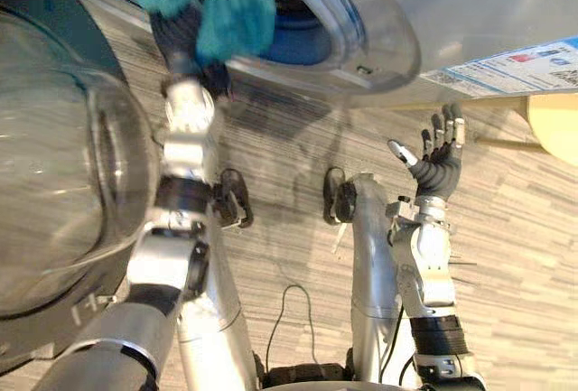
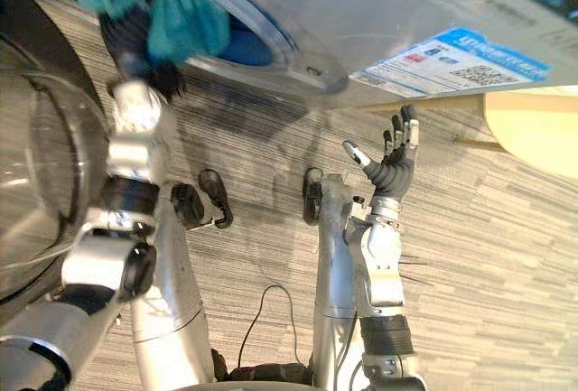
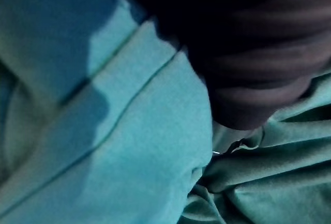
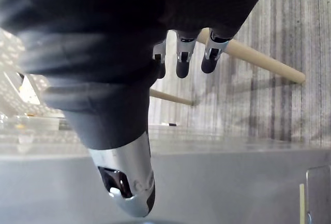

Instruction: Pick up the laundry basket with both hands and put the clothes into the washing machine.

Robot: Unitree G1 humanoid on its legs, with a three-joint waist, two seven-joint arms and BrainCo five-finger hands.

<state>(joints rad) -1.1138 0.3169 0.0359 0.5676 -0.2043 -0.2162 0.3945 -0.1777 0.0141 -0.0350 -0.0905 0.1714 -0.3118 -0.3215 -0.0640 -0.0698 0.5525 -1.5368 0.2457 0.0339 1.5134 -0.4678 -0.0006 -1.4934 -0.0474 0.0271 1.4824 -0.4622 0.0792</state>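
A teal cloth (image 1: 226, 3) hangs at the round opening of the washing machine (image 1: 357, 43), with the blue inside of the drum (image 1: 302, 34) behind it. My left hand (image 1: 185, 39) reaches up into the cloth, which drapes over it and wraps it in the left wrist view, cloth (image 3: 129, 146) against the dark cover (image 3: 258, 43). My right hand (image 2: 393, 170) is raised in the air below the machine's grey front, open, fingers straight and spread, holding nothing.
The machine's glass door (image 1: 63, 183) stands swung open at the left, close beside my left arm. A printed label (image 1: 506, 70) is stuck on the machine's front. A pale wooden piece of furniture (image 1: 555, 125) with thin legs (image 4: 258, 58) stands on the striped floor at the right.
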